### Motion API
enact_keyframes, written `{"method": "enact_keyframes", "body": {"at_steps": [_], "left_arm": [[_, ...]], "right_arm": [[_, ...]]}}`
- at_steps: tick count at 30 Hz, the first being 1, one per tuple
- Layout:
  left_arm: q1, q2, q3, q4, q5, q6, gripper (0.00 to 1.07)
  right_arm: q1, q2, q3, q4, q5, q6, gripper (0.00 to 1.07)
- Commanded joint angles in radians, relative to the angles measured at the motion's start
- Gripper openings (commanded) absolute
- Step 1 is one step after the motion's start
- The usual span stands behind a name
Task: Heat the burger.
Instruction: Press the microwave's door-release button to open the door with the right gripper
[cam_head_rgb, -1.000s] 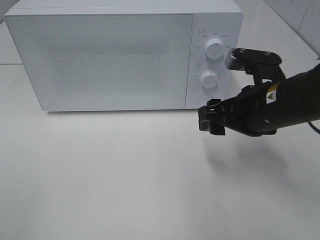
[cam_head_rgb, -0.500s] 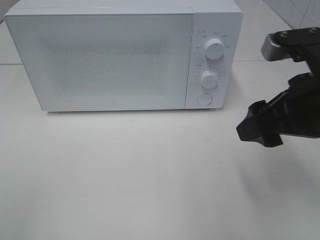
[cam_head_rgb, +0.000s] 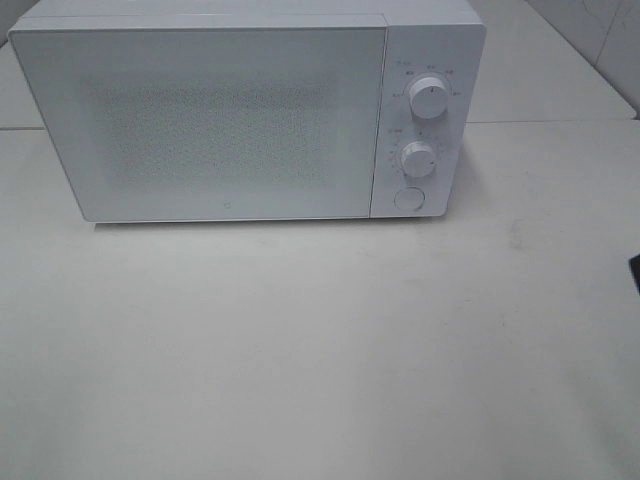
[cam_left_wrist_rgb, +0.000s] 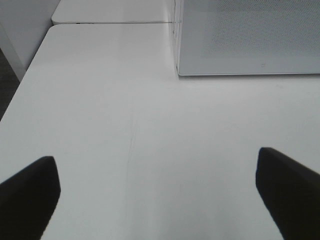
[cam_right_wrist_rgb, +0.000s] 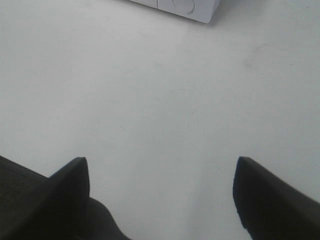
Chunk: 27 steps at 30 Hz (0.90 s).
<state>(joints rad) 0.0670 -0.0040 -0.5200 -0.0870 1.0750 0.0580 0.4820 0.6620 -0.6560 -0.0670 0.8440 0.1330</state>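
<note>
The burger is not in view in any frame. A white microwave stands at the back of the white table with its door shut; its frosted window shows nothing inside. My left gripper hovers open over bare tabletop, with the microwave's lower left corner ahead of it. My right gripper is open and empty over bare table, the microwave's lower right corner far ahead. In the exterior view only a dark sliver of the right arm shows at the right edge.
The microwave's control panel carries two white dials and a round button. The table's left edge drops off beside the left gripper. A seam to a second table surface runs behind.
The right arm has pulled back from in front of the microwave's controls toward the right, almost leaving the exterior view. The microwave has not changed.
</note>
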Motion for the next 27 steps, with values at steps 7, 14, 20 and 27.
{"method": "enact_keyframes", "body": {"at_steps": [7,14,20,27], "left_arm": [[0.002,-0.024,0.003,0.001,-0.008,-0.006,1.0],[0.002,-0.024,0.003,0.001,-0.008,-0.006,1.0],[0.002,-0.024,0.003,0.001,-0.008,-0.006,1.0],[0.002,-0.024,0.003,0.0,-0.008,-0.006,1.0]], "right_arm": [[-0.065,-0.217,0.025,-0.018,0.157,-0.005,0.76],[-0.206,-0.344,0.087,-0.017,0.174,-0.051,0.76],[-0.287,-0.474,0.137,-0.001,0.155,-0.052,0.76],[-0.332,-0.63,0.156,0.002,0.153,-0.054,0.76]]}}
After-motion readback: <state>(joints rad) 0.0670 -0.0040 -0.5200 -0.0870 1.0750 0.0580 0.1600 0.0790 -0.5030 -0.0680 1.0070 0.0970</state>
